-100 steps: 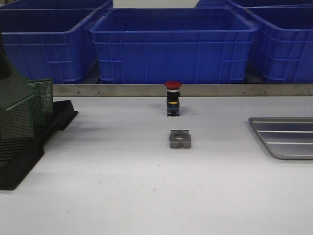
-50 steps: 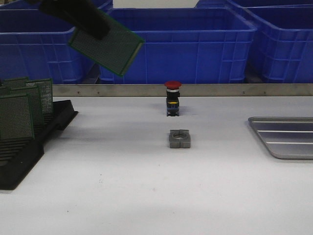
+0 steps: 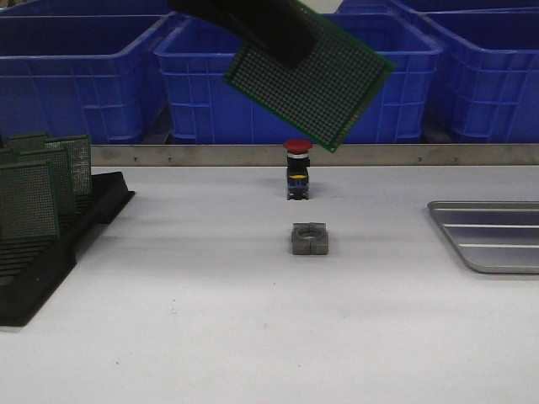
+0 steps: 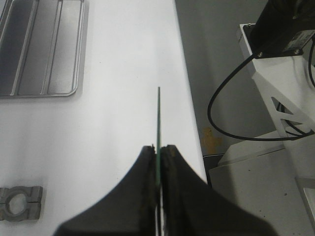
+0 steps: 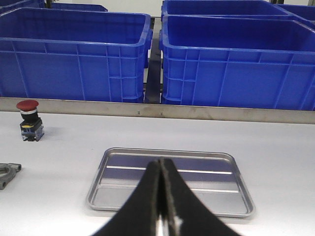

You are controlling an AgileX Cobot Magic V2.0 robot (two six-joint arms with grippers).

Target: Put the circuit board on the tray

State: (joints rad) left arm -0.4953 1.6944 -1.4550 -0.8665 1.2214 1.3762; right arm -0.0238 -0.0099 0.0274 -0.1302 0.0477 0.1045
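Note:
My left gripper [image 3: 286, 42] is shut on a green perforated circuit board [image 3: 324, 84] and holds it tilted, high above the table's middle, over the red button. In the left wrist view the board [image 4: 158, 115] shows edge-on between the closed fingers [image 4: 147, 167]. The silver ridged tray [image 3: 493, 240] lies empty at the right edge of the table, well to the right of the board. It also shows in the left wrist view [image 4: 44, 49]. My right gripper [image 5: 161, 162] is shut and empty, just before the tray [image 5: 211, 164]. It does not show in the front view.
A black slotted rack [image 3: 50, 252] with several green boards stands at the left. A red push button [image 3: 297, 168] and a grey metal block [image 3: 309, 239] sit mid-table. Blue bins [image 3: 299, 84] line the back behind a metal rail.
My left gripper has lifted a board out of the rack and carried it rightward, from the far left to above the table's middle. The tray and the right gripper's side look unchanged.

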